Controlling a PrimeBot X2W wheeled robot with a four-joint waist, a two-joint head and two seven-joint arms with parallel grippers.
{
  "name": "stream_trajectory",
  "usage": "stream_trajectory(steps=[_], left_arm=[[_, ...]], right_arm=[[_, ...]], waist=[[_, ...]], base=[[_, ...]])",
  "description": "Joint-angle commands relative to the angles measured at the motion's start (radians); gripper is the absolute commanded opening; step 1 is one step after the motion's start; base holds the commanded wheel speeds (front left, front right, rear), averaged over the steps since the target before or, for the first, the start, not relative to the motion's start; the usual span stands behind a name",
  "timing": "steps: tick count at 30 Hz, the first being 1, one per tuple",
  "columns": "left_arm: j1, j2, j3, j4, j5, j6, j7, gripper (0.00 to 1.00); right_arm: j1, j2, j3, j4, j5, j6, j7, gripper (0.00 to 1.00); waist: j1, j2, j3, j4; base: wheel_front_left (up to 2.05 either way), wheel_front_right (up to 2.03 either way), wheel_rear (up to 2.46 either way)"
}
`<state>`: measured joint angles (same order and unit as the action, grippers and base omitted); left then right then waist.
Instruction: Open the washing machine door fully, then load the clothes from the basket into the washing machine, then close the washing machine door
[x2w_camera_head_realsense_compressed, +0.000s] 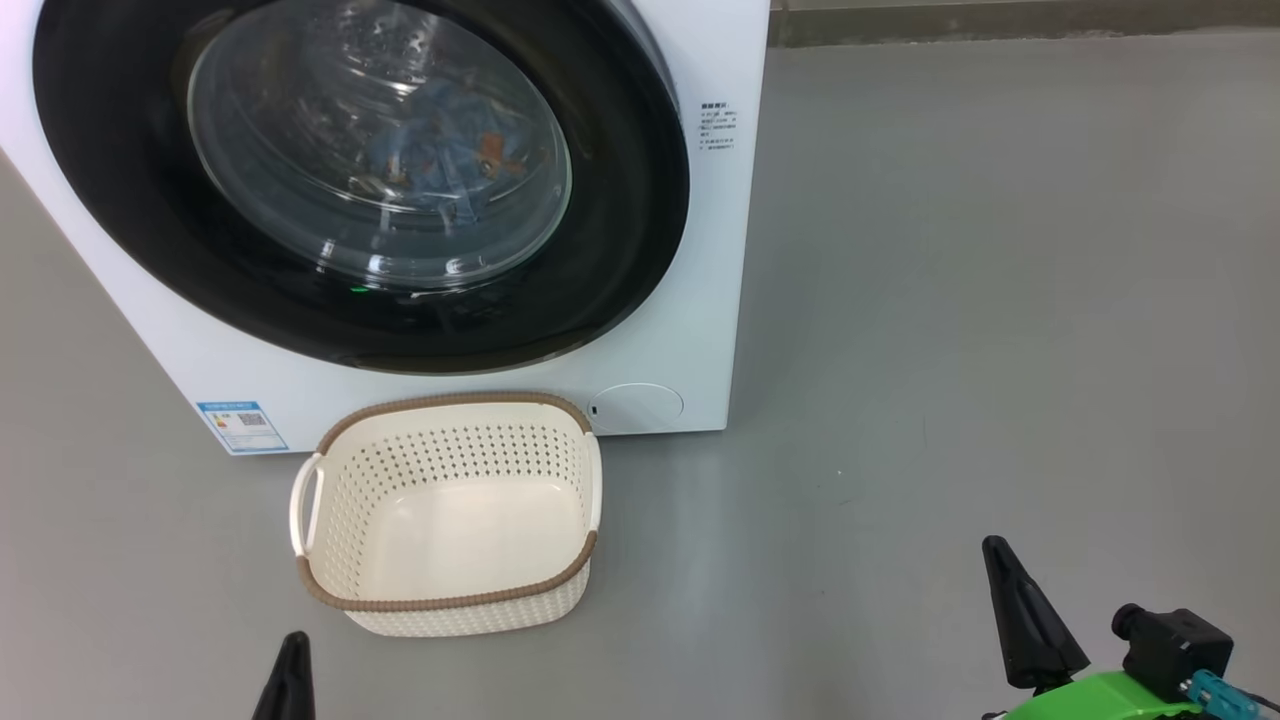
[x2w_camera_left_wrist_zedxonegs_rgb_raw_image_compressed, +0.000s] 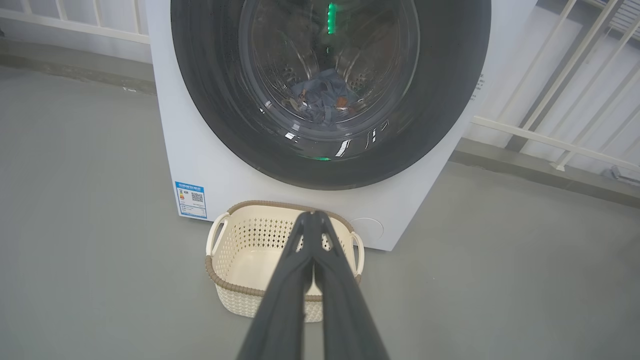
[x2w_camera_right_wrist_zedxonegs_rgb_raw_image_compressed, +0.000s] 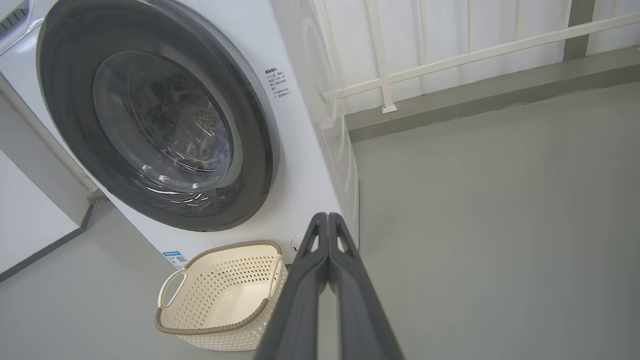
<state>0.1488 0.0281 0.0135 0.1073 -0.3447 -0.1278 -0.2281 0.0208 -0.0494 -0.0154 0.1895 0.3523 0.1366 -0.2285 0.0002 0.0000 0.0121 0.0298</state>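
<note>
Two dark grippers sit low in the foreground above a grey floor (x2w_camera_head_realsense_compressed: 950, 350). The left gripper (x2w_camera_left_wrist_zedxonegs_rgb_raw_image_compressed: 312, 217) has its long fingers pressed together at the tips and carries nothing. The right gripper (x2w_camera_right_wrist_zedxonegs_rgb_raw_image_compressed: 327, 217) is likewise pinched closed on nothing and is off to the right, well apart from the machine.

Just beyond them, a cream basket (x2w_camera_head_realsense_compressed: 450, 400) with a brown rim stands upright on the floor, its bare bottom showing and its far edge close against the foot of the washing machine (x2w_camera_head_realsense_compressed: 700, 300). A blue label (x2w_camera_head_realsense_compressed: 242, 425) marks the machine's lower left corner.

Above the basket, the washing machine door (x2w_camera_head_realsense_compressed: 620, 200) lies flat against the white front. Through its domed glass, the clothes (x2w_camera_head_realsense_compressed: 450, 150), blue fabric with orange spots, rest inside the drum. A white railing (x2w_camera_right_wrist_zedxonegs_rgb_raw_image_compressed: 450, 55) runs along the wall behind.
</note>
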Motion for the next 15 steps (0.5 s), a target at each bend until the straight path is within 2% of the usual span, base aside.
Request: stream_trajectory(steps=[1, 15], left_arm=[[-0.023, 0.017, 0.007, -0.017, -0.026, 0.001, 0.002, 0.00], [-0.054, 0.025, 0.007, 0.007, -0.189, -0.001, 0.036, 0.00]], right_arm=[[-0.024, -0.005, -0.003, -0.021, 0.030, -0.001, 0.004, 0.00], [-0.038, -0.008, -0.010, -0.011, 0.188, -0.001, 0.042, 0.00]], waist=[[-0.0001, 0.0000, 0.000, 0.000], [-0.0002, 0.0000, -0.001, -0.004]], base=[[0.00, 0.00, 0.00], [0.00, 0.00, 0.00]])
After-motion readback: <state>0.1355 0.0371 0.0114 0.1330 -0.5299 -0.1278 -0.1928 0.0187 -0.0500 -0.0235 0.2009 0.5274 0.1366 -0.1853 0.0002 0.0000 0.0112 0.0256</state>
